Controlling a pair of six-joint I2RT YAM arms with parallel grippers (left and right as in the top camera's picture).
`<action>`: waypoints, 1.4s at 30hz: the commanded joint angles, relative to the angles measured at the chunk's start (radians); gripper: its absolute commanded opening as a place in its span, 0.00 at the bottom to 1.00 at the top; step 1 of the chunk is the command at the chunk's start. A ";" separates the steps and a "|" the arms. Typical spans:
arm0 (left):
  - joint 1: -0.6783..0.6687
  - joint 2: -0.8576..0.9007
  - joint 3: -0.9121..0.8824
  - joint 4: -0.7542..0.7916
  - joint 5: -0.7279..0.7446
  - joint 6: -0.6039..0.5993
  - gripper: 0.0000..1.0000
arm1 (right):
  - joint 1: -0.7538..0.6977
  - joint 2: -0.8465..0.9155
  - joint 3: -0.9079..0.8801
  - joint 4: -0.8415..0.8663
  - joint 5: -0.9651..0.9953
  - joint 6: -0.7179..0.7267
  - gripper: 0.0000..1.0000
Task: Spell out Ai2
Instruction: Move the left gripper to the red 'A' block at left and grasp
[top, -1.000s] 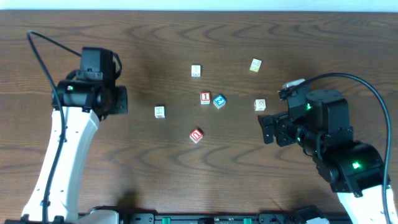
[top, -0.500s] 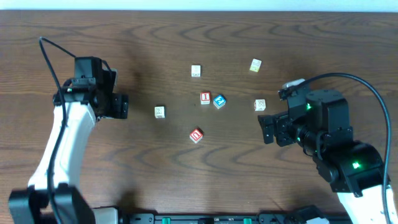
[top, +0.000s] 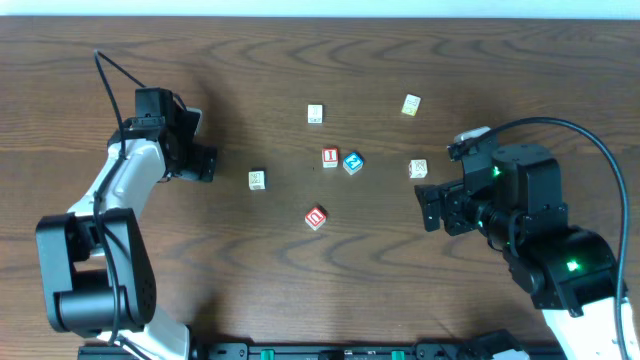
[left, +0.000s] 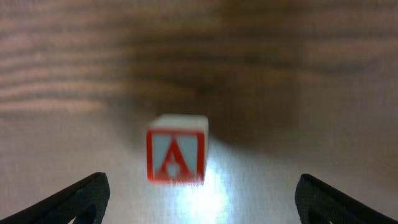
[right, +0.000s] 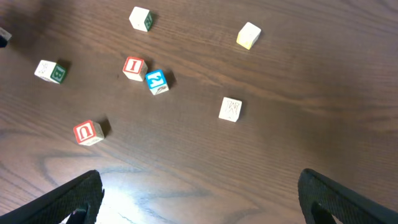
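Both left gripper (top: 205, 162) and right gripper (top: 430, 207) gape wide, empty. Red wooden "A" cube (left: 176, 155) sits well apart from red wooden "I" cube (top: 330, 157); blue wooden "2" cube (top: 352, 162) just beside it.

The overhead camera looks straight down on the whole desk (top: 320, 300). The left wrist camera sits low and very near the wood, facing the "A" cube (left: 176, 155) — its own fingers (left: 81, 199) frame the bottom corners. The right wrist camera rides higher, tilted down, and shares the "I" cube (right: 134, 67) and "2" cube (right: 156, 81) with the overhead view.
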 joint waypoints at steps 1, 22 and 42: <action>0.003 0.039 -0.006 0.020 0.003 0.022 0.96 | -0.005 -0.001 0.001 -0.001 -0.005 -0.011 0.99; 0.042 0.091 -0.006 0.093 -0.003 0.047 0.70 | -0.005 -0.001 0.001 -0.001 -0.005 -0.011 0.99; 0.042 0.091 -0.006 0.083 0.011 0.047 0.35 | -0.005 -0.001 0.001 -0.001 -0.005 -0.011 0.99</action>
